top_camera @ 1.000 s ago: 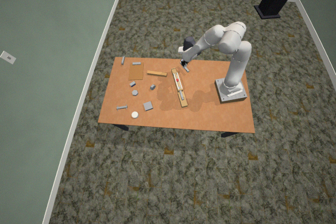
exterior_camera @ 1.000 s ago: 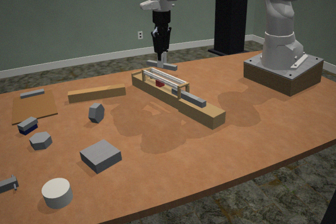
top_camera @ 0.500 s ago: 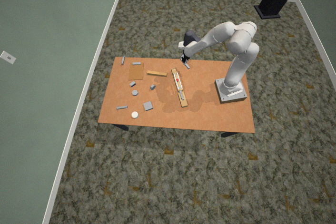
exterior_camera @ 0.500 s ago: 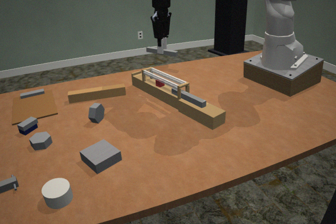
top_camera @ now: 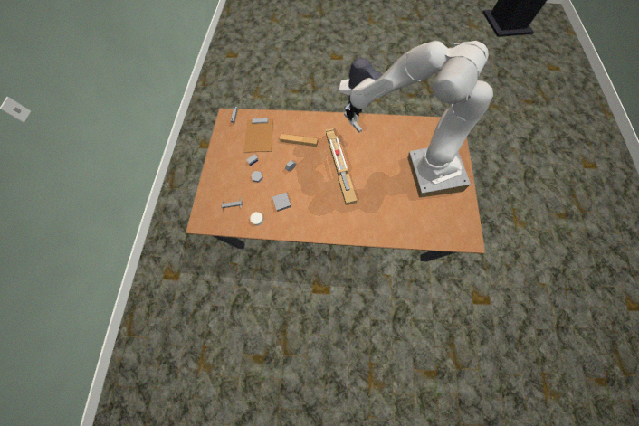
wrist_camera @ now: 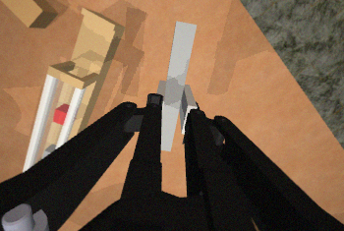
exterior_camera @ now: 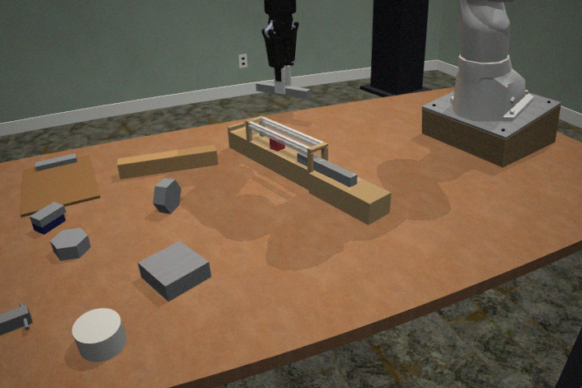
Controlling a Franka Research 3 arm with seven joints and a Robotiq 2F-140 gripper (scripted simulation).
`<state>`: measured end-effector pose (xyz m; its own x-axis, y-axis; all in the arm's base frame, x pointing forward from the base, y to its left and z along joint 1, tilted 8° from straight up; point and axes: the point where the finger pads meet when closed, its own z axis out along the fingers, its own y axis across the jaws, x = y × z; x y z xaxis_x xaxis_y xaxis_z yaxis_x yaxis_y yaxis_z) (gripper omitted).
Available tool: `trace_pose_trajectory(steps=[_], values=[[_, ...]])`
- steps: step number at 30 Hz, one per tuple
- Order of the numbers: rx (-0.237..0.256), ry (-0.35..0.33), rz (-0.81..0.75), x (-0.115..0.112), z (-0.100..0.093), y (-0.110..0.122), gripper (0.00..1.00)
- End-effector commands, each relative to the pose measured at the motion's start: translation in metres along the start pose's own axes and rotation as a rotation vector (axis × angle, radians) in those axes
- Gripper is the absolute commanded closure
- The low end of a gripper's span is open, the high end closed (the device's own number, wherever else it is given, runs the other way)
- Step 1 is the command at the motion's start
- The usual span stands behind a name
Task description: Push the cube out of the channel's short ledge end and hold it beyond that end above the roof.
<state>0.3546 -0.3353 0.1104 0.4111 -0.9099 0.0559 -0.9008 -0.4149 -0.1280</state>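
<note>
The wooden channel (exterior_camera: pixel 300 160) lies across the middle of the table, under a clear railed roof. The red cube (exterior_camera: pixel 276 143) sits inside it; it also shows in the top view (top_camera: pixel 337 152) and in the wrist view (wrist_camera: pixel 61 114). The short ledge with its raised lip (exterior_camera: pixel 237 129) is at the far end. A grey bar (exterior_camera: pixel 332 170) lies on the long ledge at the near end. My gripper (exterior_camera: pixel 280 71) is shut on the middle of a straight grey bar tool (exterior_camera: pixel 282 88). It holds the tool above the table behind the channel's far end (wrist_camera: pixel 177 85).
A loose wooden beam (exterior_camera: pixel 166 161) lies left of the channel. A flat wooden plate (exterior_camera: pixel 57 184) and several grey blocks (exterior_camera: pixel 174 269) lie on the left. A white cylinder (exterior_camera: pixel 98 334) stands near the front left edge. The robot base (exterior_camera: pixel 490 125) is at the right.
</note>
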Motion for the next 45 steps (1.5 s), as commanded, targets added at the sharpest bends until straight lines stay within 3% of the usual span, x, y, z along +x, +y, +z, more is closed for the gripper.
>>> trace_pose_trajectory(steps=[1, 14, 17, 19, 23, 24, 26, 27, 38, 40, 45], values=[[0.000, 0.003, 0.008, 0.001, -0.002, -0.001, 1.00], [0.000, 0.003, 0.008, 0.001, -0.002, -0.001, 1.00], [0.007, 0.002, 0.023, -0.011, -0.003, -0.027, 1.00], [0.019, -0.002, 0.050, -0.037, -0.006, -0.073, 1.00], [0.035, -0.017, 0.142, -0.091, -0.007, -0.125, 1.00], [0.033, -0.020, 0.170, -0.108, -0.007, -0.137, 1.00], [0.033, -0.020, 0.170, -0.108, -0.007, -0.137, 1.00], [0.030, -0.021, 0.197, -0.148, -0.007, -0.169, 1.00], [0.018, -0.026, 0.200, -0.353, 0.001, -0.244, 1.00], [0.019, -0.028, 0.185, -0.389, 0.010, -0.263, 1.00], [0.017, -0.031, 0.189, -0.391, 0.031, -0.265, 1.00]])
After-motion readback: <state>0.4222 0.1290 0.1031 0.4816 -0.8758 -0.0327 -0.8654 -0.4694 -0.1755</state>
